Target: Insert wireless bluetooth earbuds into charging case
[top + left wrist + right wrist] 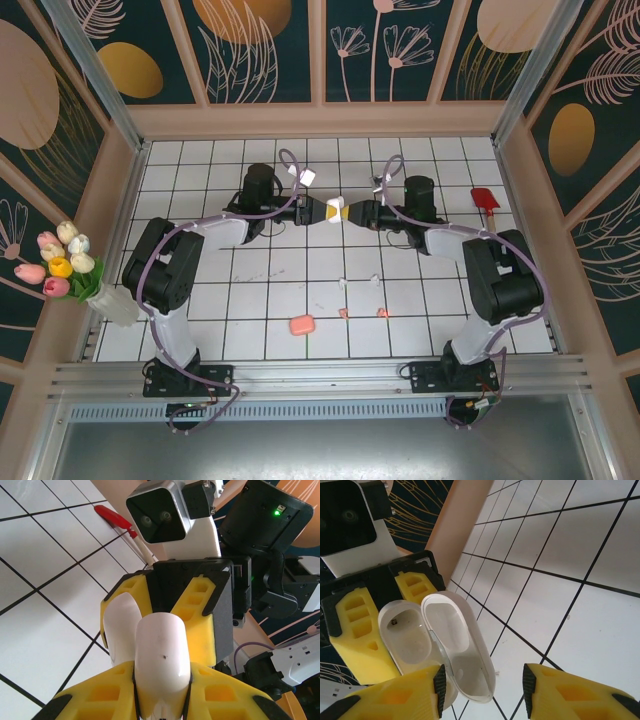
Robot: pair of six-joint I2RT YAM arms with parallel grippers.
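Note:
A white charging case point(335, 210) hangs above the tiles at the back middle, with my left gripper point(320, 211) shut on its body point(161, 650). Its lid point(460, 640) stands open beside the empty base point(405, 640). My right gripper point(352, 212) faces it from the right with its jaws open point(484, 685). The lid's edge lies in the gap, close to the left finger, and the right finger is clear of it. Two white earbuds point(343, 283) point(377, 281) and two salmon-pink earbuds point(343, 313) point(383, 313) lie on the tiles nearer the arm bases.
A salmon-pink case point(302, 325) lies on the tiles left of the pink earbuds. A red spatula point(485, 199) rests at the back right, also in the left wrist view point(116, 521). A vase of tulips point(108, 298) stands at the left wall.

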